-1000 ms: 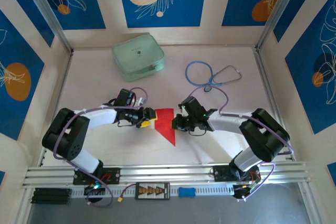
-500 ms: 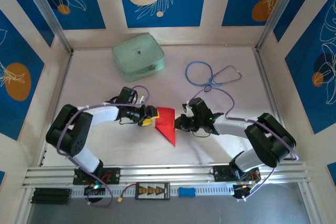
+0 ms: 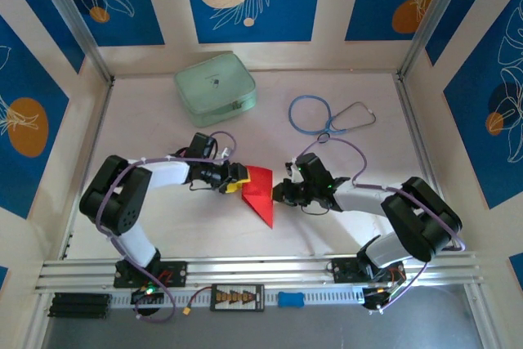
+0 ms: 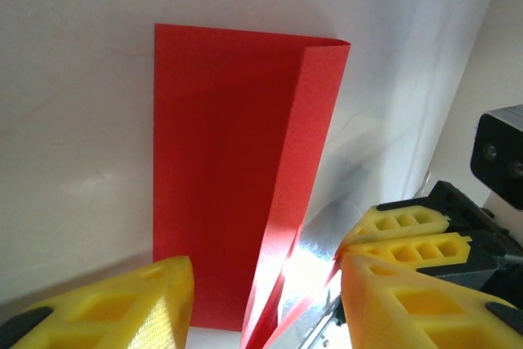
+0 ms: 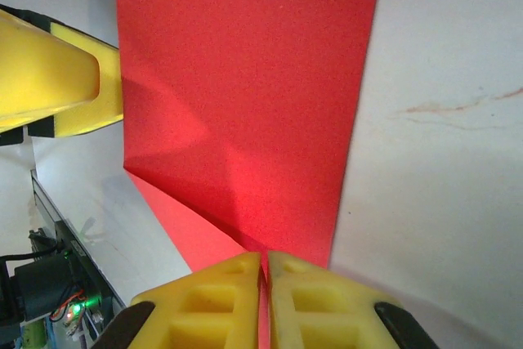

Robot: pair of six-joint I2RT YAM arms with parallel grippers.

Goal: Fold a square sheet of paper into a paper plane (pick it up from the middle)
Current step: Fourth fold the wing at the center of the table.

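left hand (image 3: 236, 181) nearer paper plane (image 3: 259, 189), right hand (image 3: 279, 194) covering its edge

Tabletop (image 3: 163, 226): pale, smooth.
Case (image 3: 215, 90): green, at the far side, left of middle.
Stethoscope (image 3: 327, 116): far right, apart from case.
Paper (image 3: 258, 190): red, folded, at the middle.

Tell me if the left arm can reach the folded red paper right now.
Probably yes: the left gripper stands open right at the red paper's edge, nothing between them; the right gripper pinches the far side.
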